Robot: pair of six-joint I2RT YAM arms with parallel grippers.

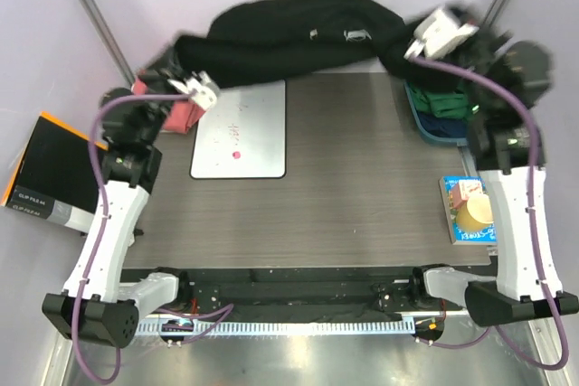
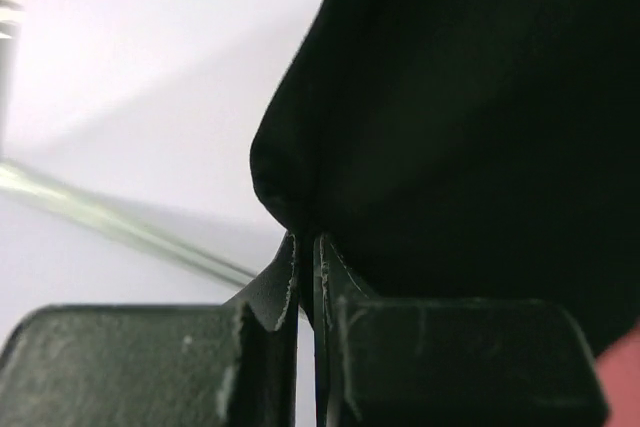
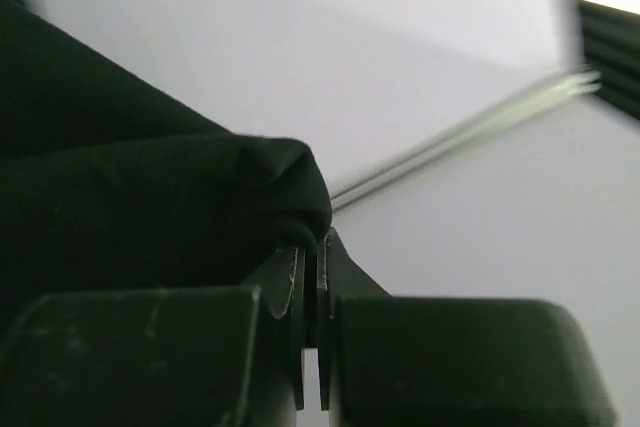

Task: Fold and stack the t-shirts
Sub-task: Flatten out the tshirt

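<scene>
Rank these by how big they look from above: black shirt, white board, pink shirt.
1. black t-shirt, stretched across the back
2. white board
3. salmon-pink t-shirt, though only part of it shows beside the left arm

A t-shirt [image 1: 298, 33] is hanging along the far edge of the table [image 1: 362, 187] between the left gripper [image 2: 307, 267] and right gripper [image 3: 310, 267], a board [image 1: 240, 128] lying before it and a second t-shirt [image 1: 185, 115] just left of that

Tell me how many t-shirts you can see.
2: a black tee pinched by the left gripper and right gripper at the far edge, a pink tee left of the board. The green-blue pile at right may be more.
</scene>
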